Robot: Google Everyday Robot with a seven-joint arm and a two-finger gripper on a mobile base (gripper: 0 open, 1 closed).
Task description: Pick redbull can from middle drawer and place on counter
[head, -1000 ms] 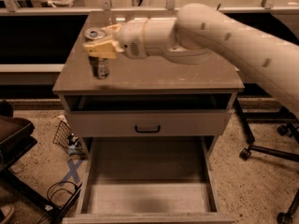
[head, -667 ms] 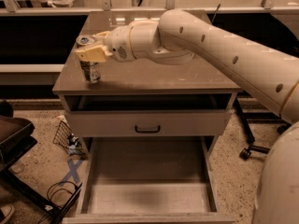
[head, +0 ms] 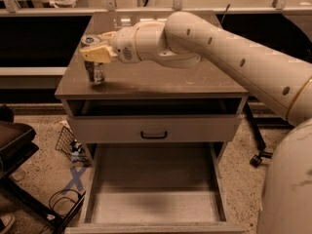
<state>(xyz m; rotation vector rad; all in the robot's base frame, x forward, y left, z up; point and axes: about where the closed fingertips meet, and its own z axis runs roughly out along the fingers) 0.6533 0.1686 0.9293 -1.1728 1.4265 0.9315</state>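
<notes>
The redbull can [head: 95, 73] stands upright near the left front edge of the counter [head: 165, 79], its base on or just above the slab. My gripper [head: 94, 55] reaches in from the right, and its pale yellow fingers [head: 91, 53] are closed around the can's upper part, just below the silver top. The middle drawer [head: 153, 179] is pulled out below, with its pale floor bare.
A closed drawer front with a black handle [head: 153, 134] sits under an open slot. A dark cart [head: 14, 145], a wire basket [head: 68, 143], cables and a blue tape cross [head: 75, 179] are on the floor at left. A chair caster [head: 257, 159] is at right.
My arm has carried the can leftward and toward the counter's front-left edge, and lower toward the slab.
</notes>
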